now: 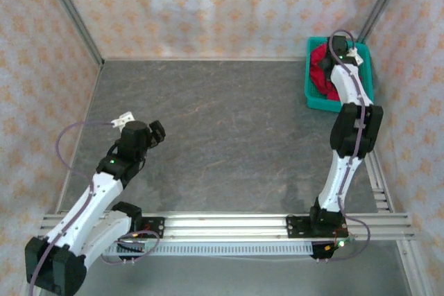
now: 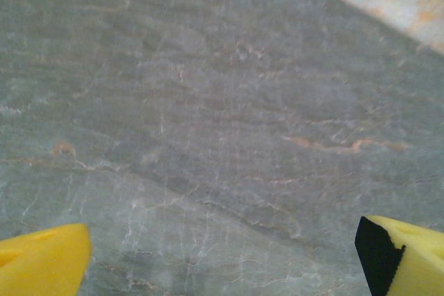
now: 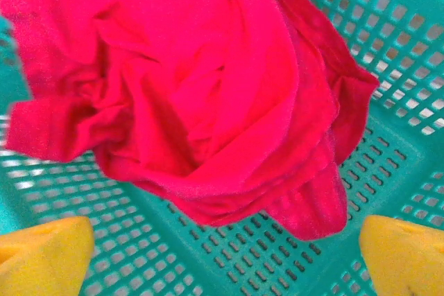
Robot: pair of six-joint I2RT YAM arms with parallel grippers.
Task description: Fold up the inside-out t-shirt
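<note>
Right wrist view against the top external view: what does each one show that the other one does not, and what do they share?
Right wrist: the crumpled folds of the t-shirt, the mesh holes of the basket, and the right gripper open above the cloth. Top external: the wide grey table and the left gripper over a bare part of it. Shared: the red t-shirt lying in the teal basket.

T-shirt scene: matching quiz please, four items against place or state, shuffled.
1. t-shirt
2. basket
3. left gripper
4. right gripper

A. open, over the grey table
B. at the table's far right corner
C. open, just above the t-shirt
D. crumpled inside the basket

Pairs: 1-D, 2-B, 3-A, 4-C
</note>
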